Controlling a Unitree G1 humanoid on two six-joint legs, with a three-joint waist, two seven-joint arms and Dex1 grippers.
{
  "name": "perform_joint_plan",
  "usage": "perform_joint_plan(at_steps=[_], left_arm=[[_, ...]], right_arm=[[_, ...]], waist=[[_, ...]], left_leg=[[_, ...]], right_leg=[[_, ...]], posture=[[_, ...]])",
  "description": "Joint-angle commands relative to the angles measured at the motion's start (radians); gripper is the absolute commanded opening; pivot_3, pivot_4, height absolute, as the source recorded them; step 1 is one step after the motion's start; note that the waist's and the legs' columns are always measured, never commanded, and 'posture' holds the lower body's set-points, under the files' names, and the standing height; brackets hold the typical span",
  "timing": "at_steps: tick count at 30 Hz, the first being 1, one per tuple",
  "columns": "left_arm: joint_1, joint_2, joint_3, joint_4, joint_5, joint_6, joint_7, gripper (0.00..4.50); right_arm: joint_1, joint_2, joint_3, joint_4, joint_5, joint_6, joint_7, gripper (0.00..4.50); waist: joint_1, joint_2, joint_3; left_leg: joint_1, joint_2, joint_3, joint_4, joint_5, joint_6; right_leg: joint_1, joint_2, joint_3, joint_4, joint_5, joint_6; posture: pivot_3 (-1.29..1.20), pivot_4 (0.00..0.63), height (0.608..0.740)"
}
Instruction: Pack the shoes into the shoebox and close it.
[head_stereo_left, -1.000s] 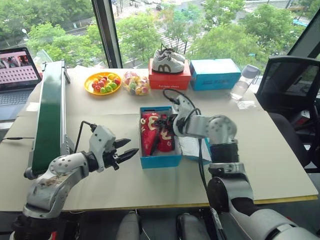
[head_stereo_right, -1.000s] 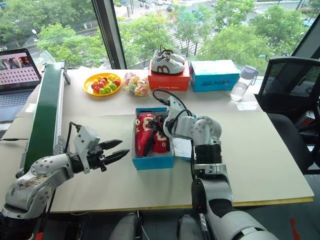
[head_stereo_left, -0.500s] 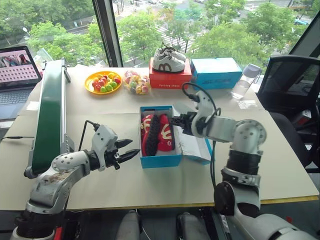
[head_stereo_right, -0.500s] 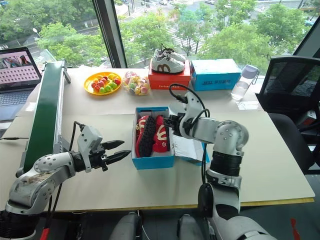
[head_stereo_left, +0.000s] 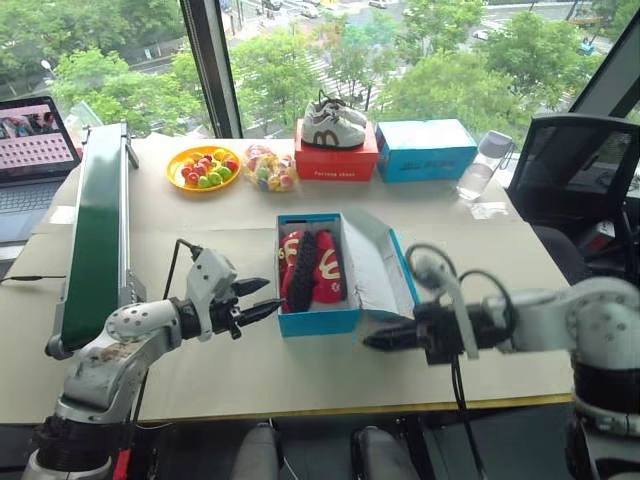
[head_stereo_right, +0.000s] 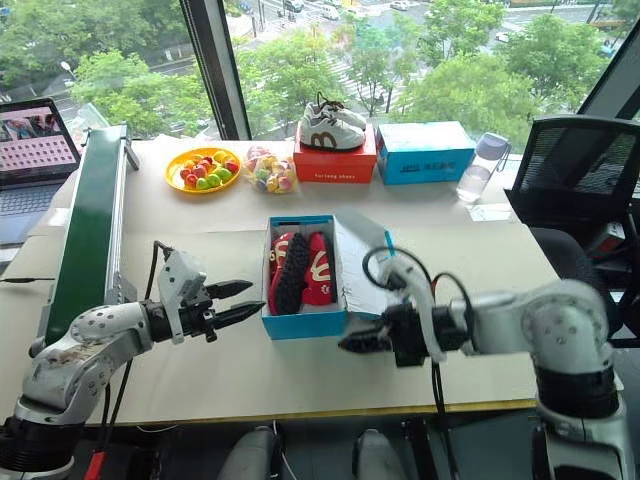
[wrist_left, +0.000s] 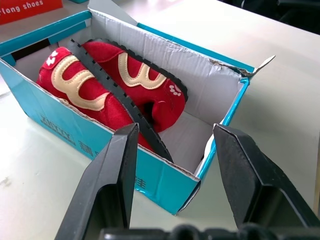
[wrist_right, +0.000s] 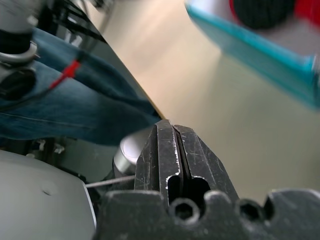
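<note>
Both red shoes (head_stereo_left: 312, 267) already lie side by side inside the blue shoebox (head_stereo_left: 318, 320) at the middle of the bench (head_stereo_left: 500, 300), so packing looks done and closing the lid is the step in hand. The lid (head_stereo_left: 375, 262) hangs open off the box's 3 o'clock side, its pale inner face up and tilted outward. The right tool (head_stereo_left: 385, 340) sits low over the bench at about 5 o'clock from the box, its two black fingers pressed together on nothing, pointing toward the box's near corner without touching it. The left tool (head_stereo_left: 258, 300) hovers just off the box's 9 o'clock wall, fingers apart and empty. The next move probably calls for the right tool to get under or behind the lid's free edge and swing it over toward 9 o'clock, while the left tool may need to steady the light box. The shoes look like soft felt-like fabric with cream curved trim and ribbed black soles, one turned sole-up. The box is thin glossy cardboard with a white interior and a torn, creased corner flap, so it should flex and slide easily when pushed.
</note>
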Motion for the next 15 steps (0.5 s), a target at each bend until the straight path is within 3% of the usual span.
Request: perform_joint_plan(at_steps=[1, 7, 15], left_arm=[[0.02, 0.042, 0.114, -0.046, -0.062, -0.034, -0.054, 2.51], [0.11, 0.102, 0.213, -0.058, -0.093, -0.05, -0.119, 2.51], [0.134, 0.123, 0.192, -0.082, -0.083, -0.052, -0.119, 2.51]], right_arm=[[0.057, 0.083, -0.021, 0.044, -0.116, -0.086, -0.105, 0.03], [0.167, 0.26, -0.084, 0.182, -0.393, -0.324, -0.289, 0.03], [0.243, 0.53, -0.208, 0.255, -0.521, -0.583, -0.418, 0.03]], waist=[[-0.002, -0.001, 0.0], [0.001, -0.001, 0.0], [-0.003, -0.004, -0.002]], left_leg=[[0.0, 0.0, 0.0, 0.002, 0.0, 0.0], [0.0, 0.001, 0.005, 0.004, -0.001, -0.002], [0.002, 0.002, 0.007, 0.004, -0.006, -0.009]], right_leg=[[0.0, 0.0, 0.001, 0.0, 0.0, 0.001], [0.0, 0.0, 0.005, -0.001, 0.002, 0.003], [0.001, 0.0, 0.006, -0.002, 0.004, 0.004]], posture=[[0.0, 0.15, 0.737], [0.0, 0.15, 0.737], [0.0, 0.15, 0.737]])
